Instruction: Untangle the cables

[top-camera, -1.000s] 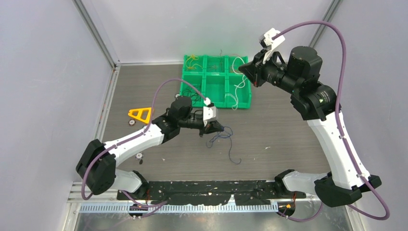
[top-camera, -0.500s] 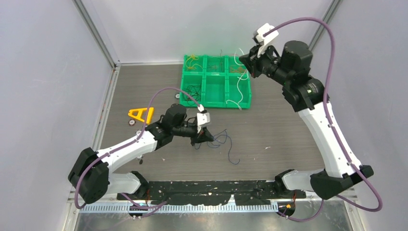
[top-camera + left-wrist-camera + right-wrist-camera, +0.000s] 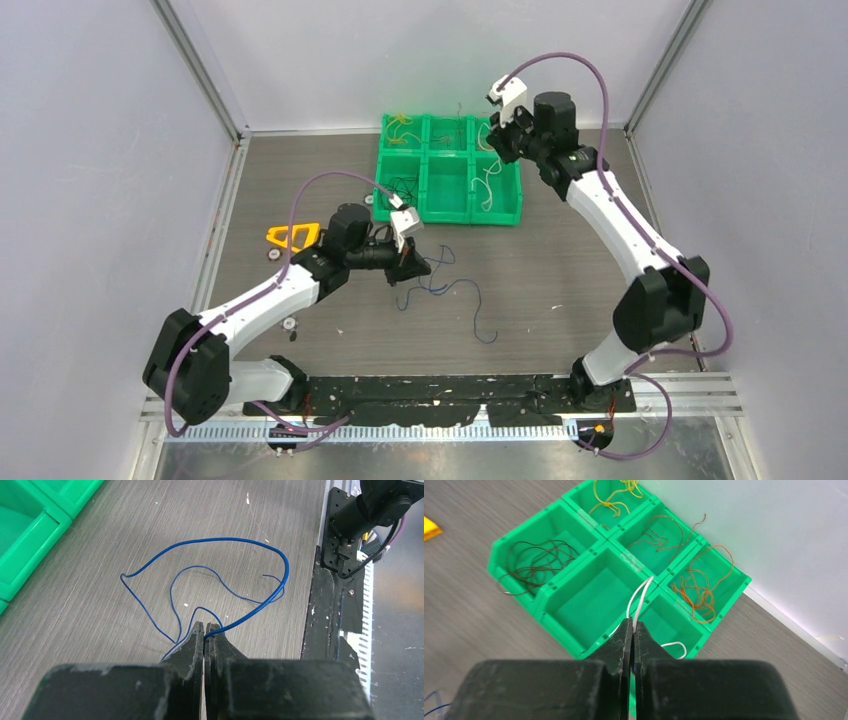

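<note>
yellow triangular piece (image 3: 290,237): flat on the desk toward the left edge, well apart from the cables.
left gripper (image 3: 205,626): low over the middle of the desk, reaching toward the right edge; jaws pressed together on the blue cable.
blue cable (image 3: 235,539): thin and single-coloured, in loose open loops. One wide arc bows out ahead of the fingertips, a thinner strand curls inside it, and a sharp kink sits at the arc's left end.
blue cable, place: on the bare wood mid-desk, between the green tray and the near edge, clear of the tray. In the top view a tail trails off toward the near-right.
blue cable vs jaws: strands run in between the fingertips from both sides; the loops lie in front of the tips.
green tray (image 3: 450,216): six compartments, at the middle of the far edge; dark, yellow, brown and orange wires lie in separate compartments.
white cable (image 3: 640,596): thin, pale, doubled into two strands side by side.
white cable vs jaws: rises straight out of the fingertips and hangs over the tray's right-hand compartments; a white loop shows in the front right one.
right gripper (image 3: 633,624): raised above the tray's far right corner; jaws clamped on the white cable.
</note>
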Controlling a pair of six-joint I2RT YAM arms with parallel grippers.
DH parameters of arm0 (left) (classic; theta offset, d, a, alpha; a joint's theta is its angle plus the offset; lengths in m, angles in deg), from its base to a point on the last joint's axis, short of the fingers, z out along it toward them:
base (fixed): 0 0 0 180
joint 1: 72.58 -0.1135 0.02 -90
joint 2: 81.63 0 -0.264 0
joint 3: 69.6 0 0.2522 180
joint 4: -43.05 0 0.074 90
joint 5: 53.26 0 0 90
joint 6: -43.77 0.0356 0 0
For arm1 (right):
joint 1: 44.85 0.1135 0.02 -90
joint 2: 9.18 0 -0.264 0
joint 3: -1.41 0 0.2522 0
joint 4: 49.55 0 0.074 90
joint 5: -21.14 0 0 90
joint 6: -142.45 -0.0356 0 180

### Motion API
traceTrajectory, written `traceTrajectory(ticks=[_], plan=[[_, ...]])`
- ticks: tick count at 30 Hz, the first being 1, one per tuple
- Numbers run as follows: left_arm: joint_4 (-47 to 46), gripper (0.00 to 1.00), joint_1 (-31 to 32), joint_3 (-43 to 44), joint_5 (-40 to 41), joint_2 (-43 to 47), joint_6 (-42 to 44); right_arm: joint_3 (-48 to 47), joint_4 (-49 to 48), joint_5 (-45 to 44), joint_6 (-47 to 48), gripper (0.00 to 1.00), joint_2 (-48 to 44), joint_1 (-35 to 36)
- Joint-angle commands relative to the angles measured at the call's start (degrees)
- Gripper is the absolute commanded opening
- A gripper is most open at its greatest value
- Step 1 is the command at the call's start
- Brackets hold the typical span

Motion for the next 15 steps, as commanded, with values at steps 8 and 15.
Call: traceTrajectory(ticks=[8, 15], plan=[[1.11, 0.00, -3.49, 1.84, 0.85, 0.26, -0.77, -1.19, -11.45, -1.02, 11.19, 0.06, 13.65, -0.79], [1.08, 0.00, -4.34, 2.07, 0.93, -0.47, -0.91, -0.29, -7.36, 1.38, 13.81, 0.06, 17.29, -0.77]])
